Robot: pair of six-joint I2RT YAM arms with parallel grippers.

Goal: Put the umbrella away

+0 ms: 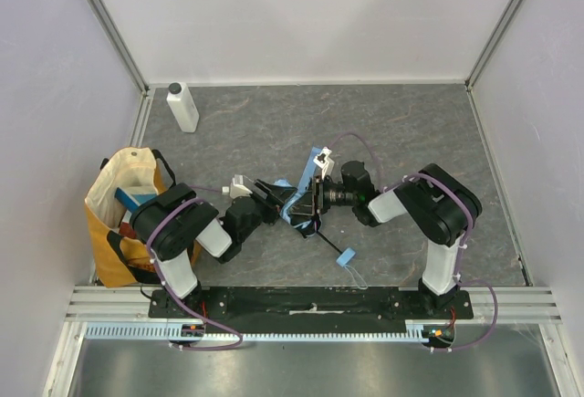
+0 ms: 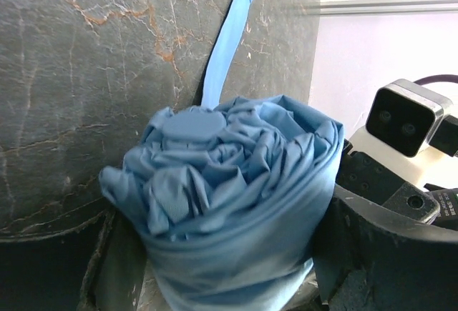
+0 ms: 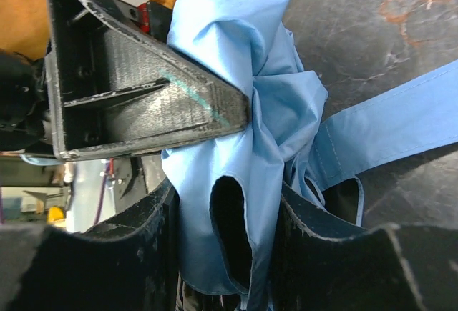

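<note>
The right hand (image 3: 225, 254) is clamped on a fold of the umbrella (image 2: 229, 182), with blue cloth pinched between its fingers. The left hand (image 2: 215, 282) stands wide around the rolled bundle; whether it presses the cloth I cannot tell. The umbrella sits between both hands, mid-tabletop (image 1: 411, 123).

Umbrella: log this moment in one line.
umbrella bunched; right fingers shut on it; left fingers around it; not yet stowed
</note>
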